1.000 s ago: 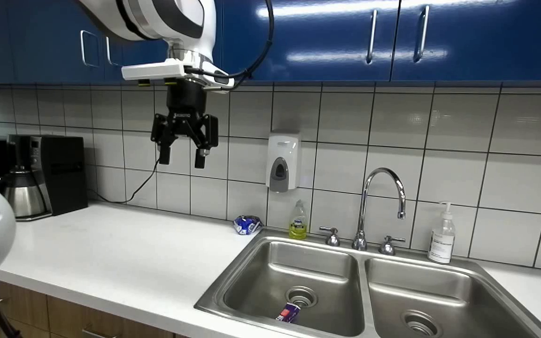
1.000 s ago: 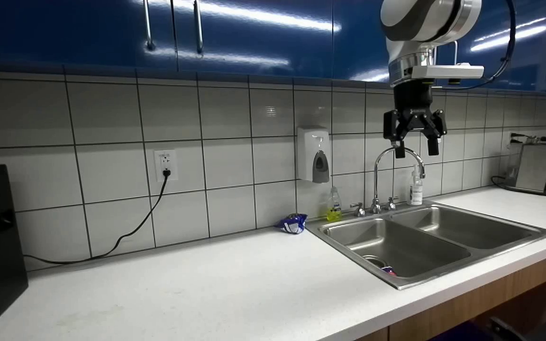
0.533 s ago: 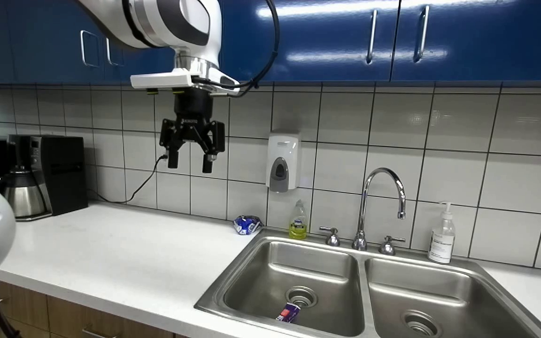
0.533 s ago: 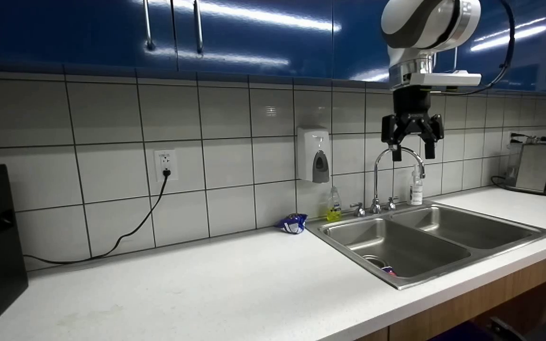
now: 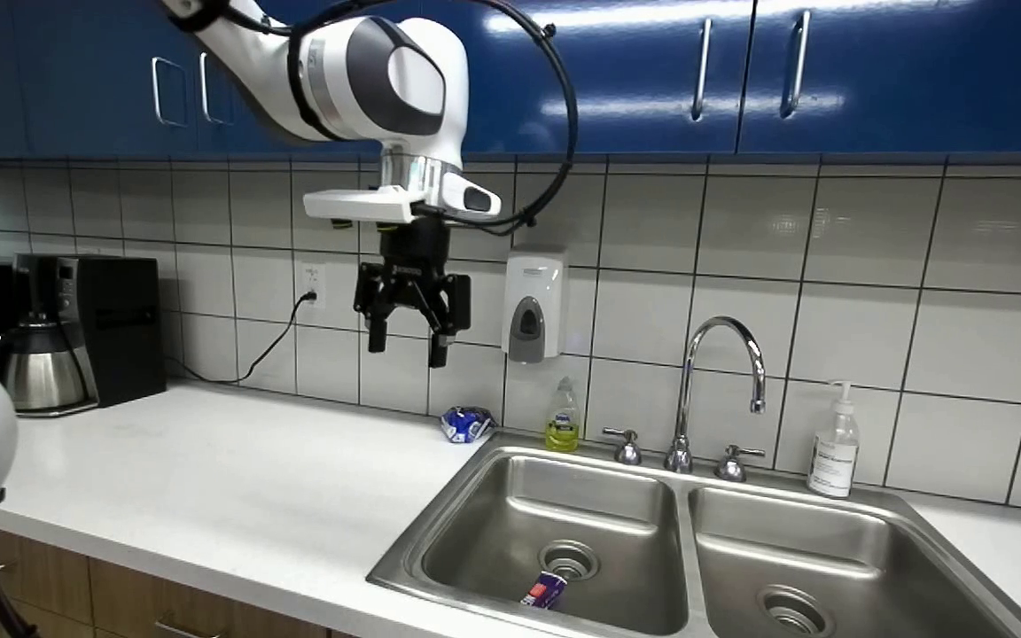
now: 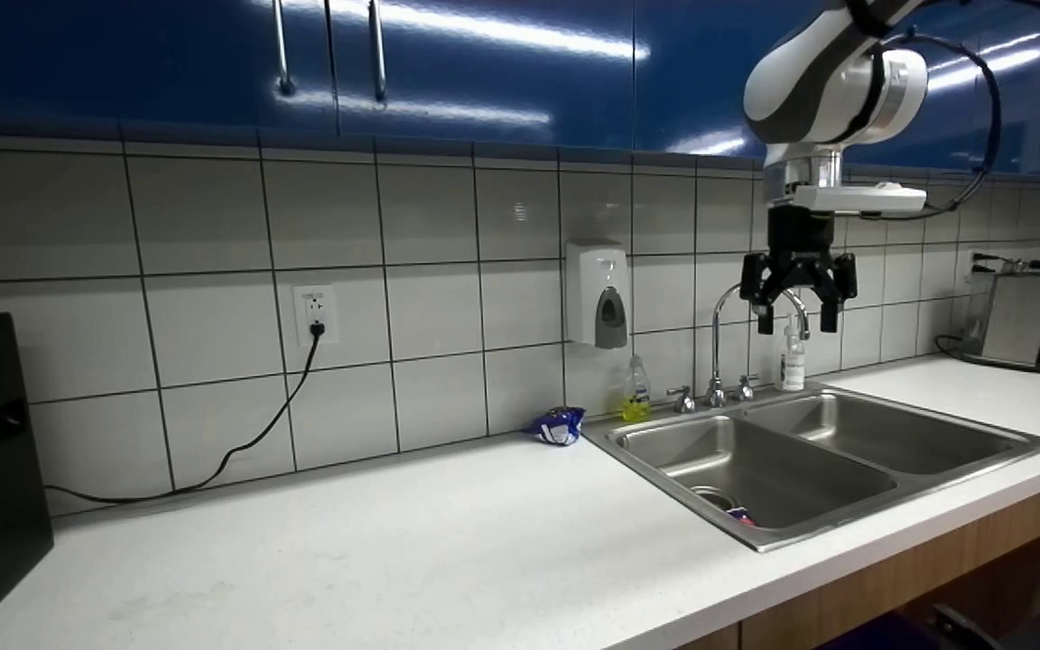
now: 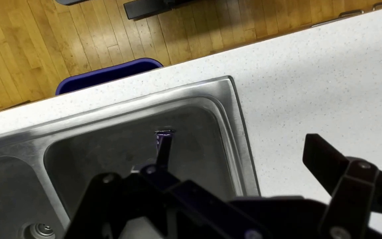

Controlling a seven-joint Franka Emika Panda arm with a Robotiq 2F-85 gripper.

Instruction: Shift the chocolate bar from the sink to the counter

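Note:
The chocolate bar is a purple-wrapped bar (image 5: 545, 590) lying in the left basin of the steel sink (image 5: 429, 527), beside the drain. In an exterior view only its end (image 6: 740, 515) shows above the basin's front edge. In the wrist view its far end (image 7: 159, 136) shows, partly hidden behind one finger (image 7: 165, 151). My gripper (image 5: 408, 351) is open and empty, pointing down, high above the counter (image 5: 209, 478) and apart from the bar. It also shows open in an exterior view (image 6: 797, 324). In the wrist view the gripper (image 7: 237, 142) straddles the sink's side rim (image 7: 240, 132).
A faucet (image 5: 688, 390), a yellow dish soap bottle (image 5: 562, 425) and a pump bottle (image 5: 833, 452) stand behind the sink. A blue package (image 5: 466, 424) lies by the sink's back corner. A wall dispenser (image 5: 535, 301) and blue cabinets (image 5: 617, 80) are above. A coffee maker (image 5: 103, 328) stands far left.
My gripper has moved down in both exterior views, and to the right towards the sink in one of them. It stays open. The bar has not moved.

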